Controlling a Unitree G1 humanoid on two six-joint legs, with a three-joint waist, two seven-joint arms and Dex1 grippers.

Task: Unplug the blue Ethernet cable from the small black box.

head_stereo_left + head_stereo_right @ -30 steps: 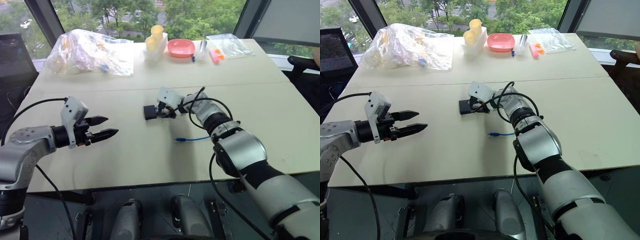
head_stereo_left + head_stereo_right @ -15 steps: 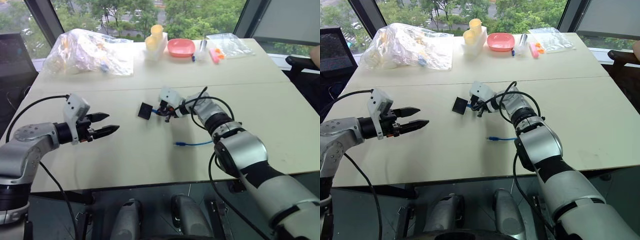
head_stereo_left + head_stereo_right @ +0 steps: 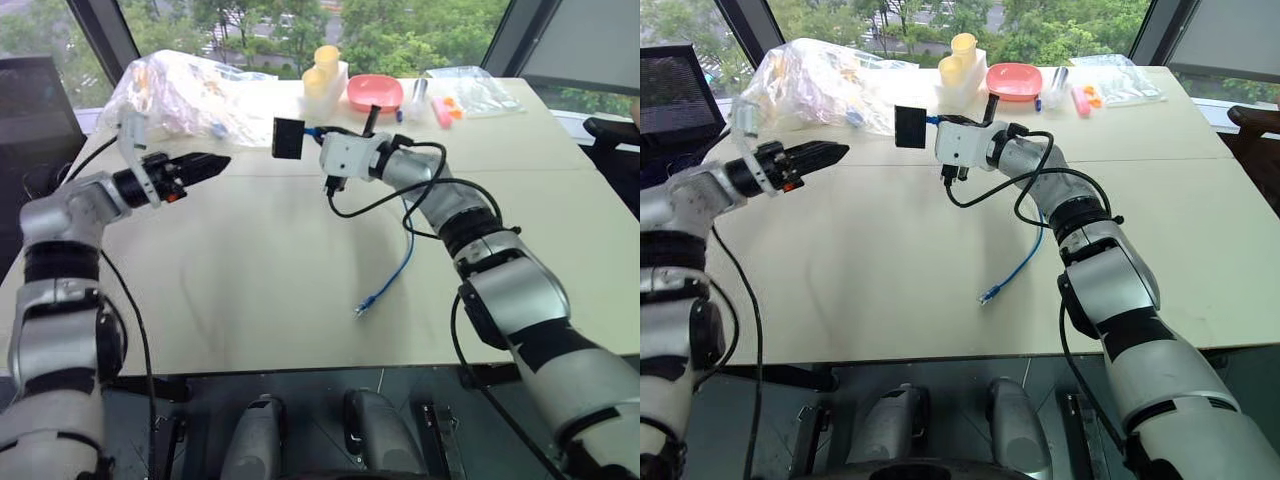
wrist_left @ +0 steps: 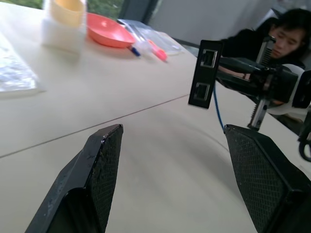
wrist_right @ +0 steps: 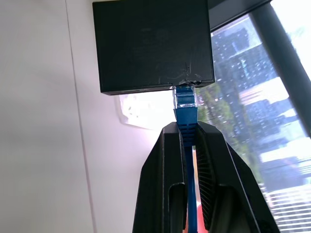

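Observation:
The small black box (image 3: 288,138) hangs in the air above the far half of the table, two ports facing my left gripper (image 4: 174,130). The blue Ethernet cable (image 3: 400,262) is plugged into its right edge by a clear-blue plug (image 5: 184,99). My right gripper (image 5: 187,127) is shut on the cable just behind that plug. From there the cable drops to the table, and its free plug (image 3: 362,305) lies near the front. My left gripper (image 3: 205,165) is open, level with the box and a short way to its left, pointing at it without touching.
At the far edge of the table (image 3: 250,300) lie a crumpled clear plastic bag (image 3: 185,90), yellow cups in a white holder (image 3: 325,70), a pink plate (image 3: 375,93) and a clear pouch (image 3: 470,90). A person (image 4: 286,39) sits beyond the table's right side.
My right gripper has shut on the cable and risen, lifting the box off the table. The left gripper has moved forward and up, towards the box. The camera has shifted too.

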